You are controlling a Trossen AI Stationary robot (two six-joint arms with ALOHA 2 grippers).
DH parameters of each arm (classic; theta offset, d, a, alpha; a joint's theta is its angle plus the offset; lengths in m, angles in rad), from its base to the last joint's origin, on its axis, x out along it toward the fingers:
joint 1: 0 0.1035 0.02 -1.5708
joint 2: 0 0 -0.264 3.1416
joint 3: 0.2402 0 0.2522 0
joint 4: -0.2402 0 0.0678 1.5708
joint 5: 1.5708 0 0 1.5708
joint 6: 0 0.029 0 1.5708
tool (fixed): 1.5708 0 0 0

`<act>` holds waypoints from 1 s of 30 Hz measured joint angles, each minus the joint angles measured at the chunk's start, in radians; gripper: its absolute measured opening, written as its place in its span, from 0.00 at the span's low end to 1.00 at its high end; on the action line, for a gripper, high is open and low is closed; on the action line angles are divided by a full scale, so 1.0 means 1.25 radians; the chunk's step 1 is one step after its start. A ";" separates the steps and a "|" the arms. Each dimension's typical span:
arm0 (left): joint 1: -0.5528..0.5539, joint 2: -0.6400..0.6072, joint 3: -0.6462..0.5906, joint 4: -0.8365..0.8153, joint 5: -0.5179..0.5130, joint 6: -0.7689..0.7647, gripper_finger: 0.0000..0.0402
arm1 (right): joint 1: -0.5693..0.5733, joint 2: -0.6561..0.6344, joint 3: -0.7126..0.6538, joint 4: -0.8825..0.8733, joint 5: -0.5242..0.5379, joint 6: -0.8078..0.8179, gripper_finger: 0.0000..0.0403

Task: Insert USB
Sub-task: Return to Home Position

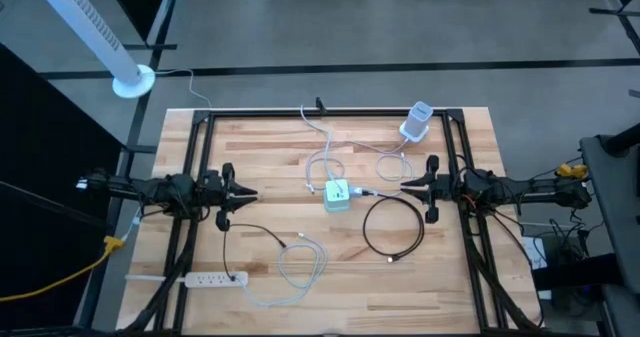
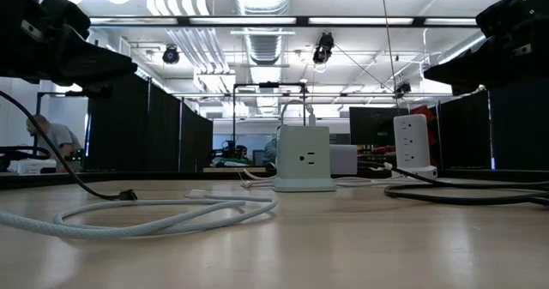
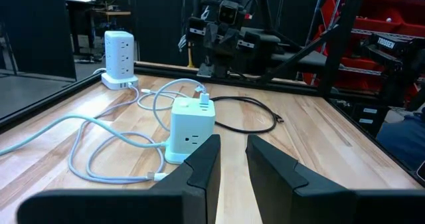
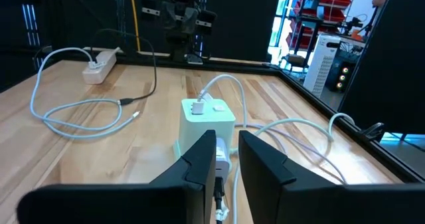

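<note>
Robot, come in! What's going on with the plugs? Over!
Left gripper open, empty, parked left. Right gripper open, empty, beside cube outlet. White plug sits in cube's top. Black cable loop lies nearby.

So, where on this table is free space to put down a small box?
The table is bare in two places: between the left arm and the far edge, and at the near right corner, beyond the black cable loop. The middle is crowded: white cables lie around the green power cube.

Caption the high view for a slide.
Left gripper and right gripper, open and empty, face the cabled green outlet cube from opposite sides.
</note>
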 joint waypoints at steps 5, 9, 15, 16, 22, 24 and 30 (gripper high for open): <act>0.000 0.000 0.000 0.000 0.000 0.000 0.16 | 0.000 0.000 0.000 0.000 0.000 0.000 0.16; 0.000 0.000 0.000 0.000 0.000 0.000 0.16 | 0.000 0.000 0.000 0.000 0.000 0.000 0.18; 0.000 0.000 0.000 0.000 0.000 0.000 0.16 | 0.000 0.000 0.000 0.000 0.000 0.000 0.20; 0.000 0.000 0.000 0.000 0.000 0.000 0.16 | 0.000 0.000 0.000 0.000 0.000 0.000 0.20; 0.000 0.000 0.000 0.000 0.000 0.000 0.16 | 0.000 0.000 0.000 0.000 0.000 0.000 0.21; 0.000 0.000 0.000 0.000 0.000 0.000 0.16 | 0.000 0.000 0.000 0.000 0.000 0.000 0.20; 0.000 0.000 0.000 0.000 0.000 0.000 0.16 | 0.000 0.000 0.000 0.000 0.000 0.000 0.17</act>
